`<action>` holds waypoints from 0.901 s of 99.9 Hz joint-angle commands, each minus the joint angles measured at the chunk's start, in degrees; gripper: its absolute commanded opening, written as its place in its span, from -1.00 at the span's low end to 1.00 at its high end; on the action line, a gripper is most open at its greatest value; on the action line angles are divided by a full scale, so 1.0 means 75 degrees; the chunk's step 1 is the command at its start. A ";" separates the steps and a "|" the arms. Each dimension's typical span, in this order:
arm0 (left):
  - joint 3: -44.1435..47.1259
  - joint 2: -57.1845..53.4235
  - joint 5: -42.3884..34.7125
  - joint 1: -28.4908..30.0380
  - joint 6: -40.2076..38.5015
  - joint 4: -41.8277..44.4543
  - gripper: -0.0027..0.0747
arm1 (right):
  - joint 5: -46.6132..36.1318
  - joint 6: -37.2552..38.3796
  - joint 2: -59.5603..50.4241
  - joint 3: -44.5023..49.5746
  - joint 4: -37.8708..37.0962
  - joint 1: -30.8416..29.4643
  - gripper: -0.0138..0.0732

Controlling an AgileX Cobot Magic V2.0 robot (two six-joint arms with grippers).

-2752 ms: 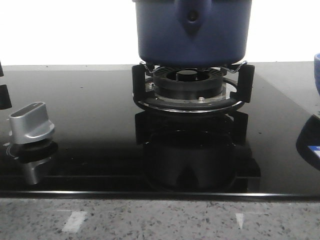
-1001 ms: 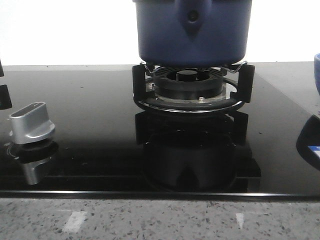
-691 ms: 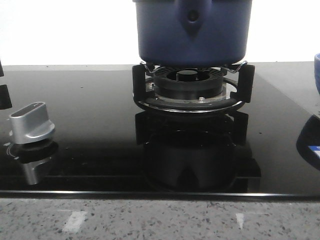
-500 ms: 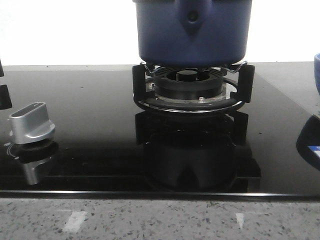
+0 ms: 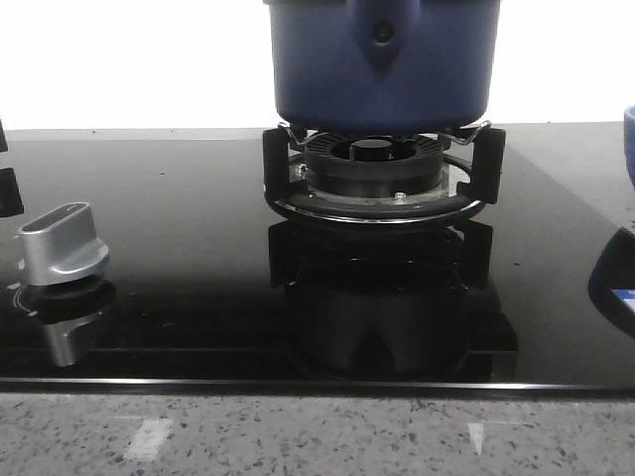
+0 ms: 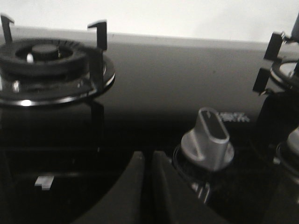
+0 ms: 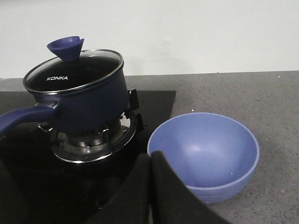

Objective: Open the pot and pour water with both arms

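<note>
Black glass hob (image 5: 179, 248), lidded pot (image 5: 382, 64) on burner (image 5: 375, 171), blue bowl (image 7: 204, 156) beside

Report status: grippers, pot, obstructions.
Left gripper shut, empty, near stove knob. Right gripper shut, empty. Pot on burner, lid on. Blue bowl beside stove.

— What do I count from here?
— One pot (image 7: 79, 100) with one lid (image 7: 72, 70), one blue bowl (image 7: 205, 156), two burners (image 6: 46, 70) (image 5: 377, 169), two silver knobs (image 6: 208, 140) (image 6: 292, 142).
</note>
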 commanded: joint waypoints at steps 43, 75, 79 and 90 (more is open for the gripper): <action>0.0239 -0.0344 0.0473 0.0002 0.0008 -0.0921 -0.98 | -0.0622 -0.0074 0.0114 -0.0161 -0.0055 -0.0001 -0.84; 0.0239 -0.0344 0.0473 0.0002 0.0008 -0.0921 -0.98 | -0.0622 -0.0074 0.0114 -0.0161 -0.0055 -0.0001 -0.84; 0.0239 -0.0344 0.0473 0.0002 0.0008 -0.0921 -0.98 | -0.0622 -0.0074 0.0114 -0.0161 -0.0055 -0.0001 -0.84; 0.0239 -0.0344 0.0473 0.0002 0.0008 -0.0921 -0.98 | -0.0622 -0.0074 0.0114 -0.0161 -0.0055 -0.0001 -0.84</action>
